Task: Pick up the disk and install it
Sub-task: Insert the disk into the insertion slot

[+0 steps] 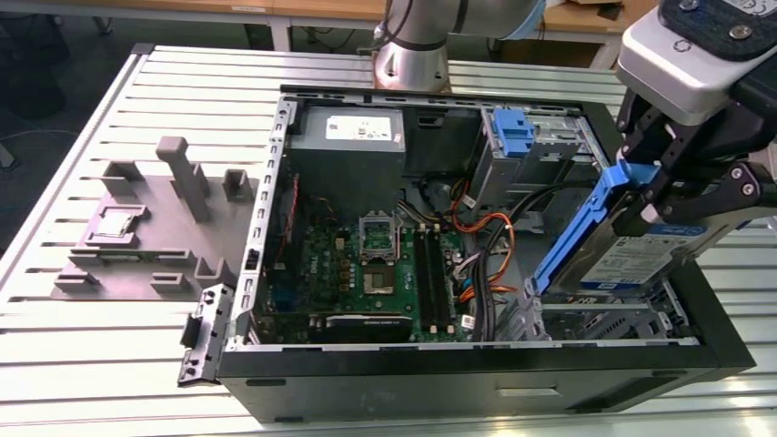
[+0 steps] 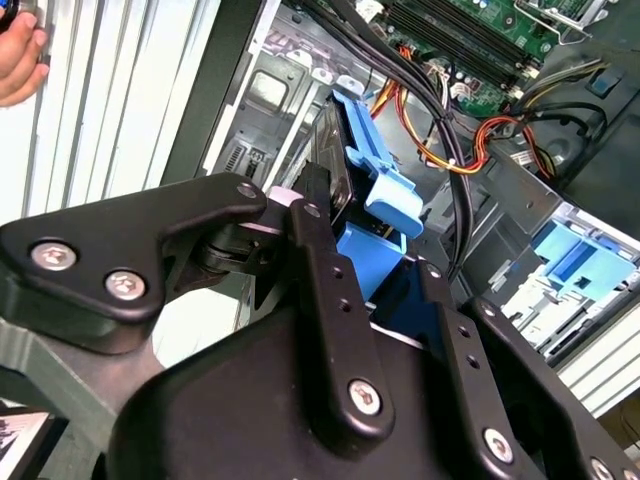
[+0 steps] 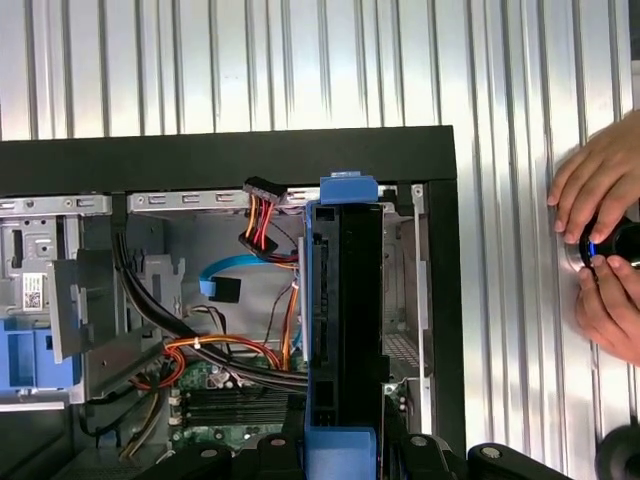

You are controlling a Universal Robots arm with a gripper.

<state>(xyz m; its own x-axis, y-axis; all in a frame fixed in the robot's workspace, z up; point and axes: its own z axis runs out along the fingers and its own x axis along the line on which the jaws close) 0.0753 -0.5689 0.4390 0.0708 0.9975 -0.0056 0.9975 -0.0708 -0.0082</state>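
Jaws: closed on the disk (image 1: pixel 641 257), gripping its blue bracket (image 2: pixel 378 190).
Disk: tilted on edge over the open computer case (image 1: pixel 486 387).
Surface (image 1: pixel 73 364): ribbed metal under the case.

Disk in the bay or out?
Out. The gripper holds the disk tilted over the drive cage, not seated in it.

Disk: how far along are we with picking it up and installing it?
Done: the pick-up. The gripper is shut on the disk and holds it in the air.
In hand: the disk hangs tilted over the open case, its lower end near the drive bay on the exterior view's right.
Left: seating. Most of the disk stands above the case rim, and it is not yet in the bay.
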